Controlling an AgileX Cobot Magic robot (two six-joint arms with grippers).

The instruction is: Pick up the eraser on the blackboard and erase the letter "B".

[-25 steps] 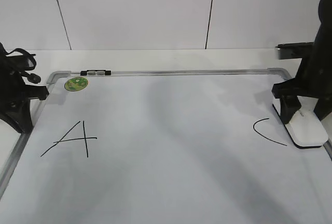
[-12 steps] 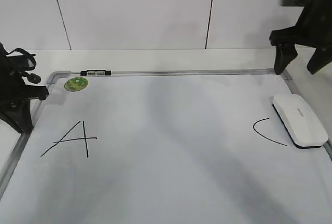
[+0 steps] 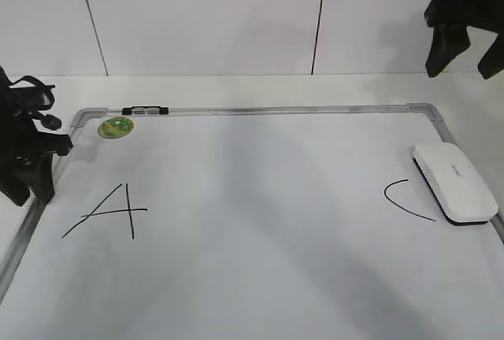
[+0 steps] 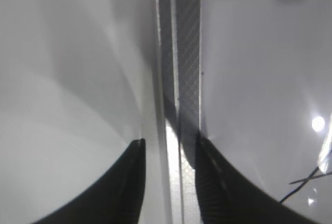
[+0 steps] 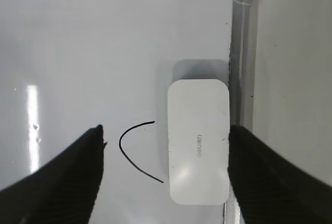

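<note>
The eraser (image 3: 455, 182) lies flat on the blackboard (image 3: 260, 198) at its right edge, beside a black "C" (image 3: 405, 200). An "A" (image 3: 106, 212) is at the left. No "B" shows on the board; the middle is blank. My right gripper (image 3: 468, 41) is open and empty, high above the board's far right corner. In the right wrist view its fingers (image 5: 165, 130) frame the eraser (image 5: 198, 141) and the "C" (image 5: 136, 151) far below. My left gripper (image 3: 27, 171) sits at the board's left edge; its fingers (image 4: 169, 140) are a little apart over the silver frame (image 4: 179, 79).
A round green sticker (image 3: 115, 127) and a small black clip (image 3: 146, 109) are at the board's far left corner. The board lies on a white table (image 3: 236, 88) with a white wall behind.
My right gripper has let go of the eraser and risen up and away from it. The eraser stays on the board. The left gripper has opened slightly.
</note>
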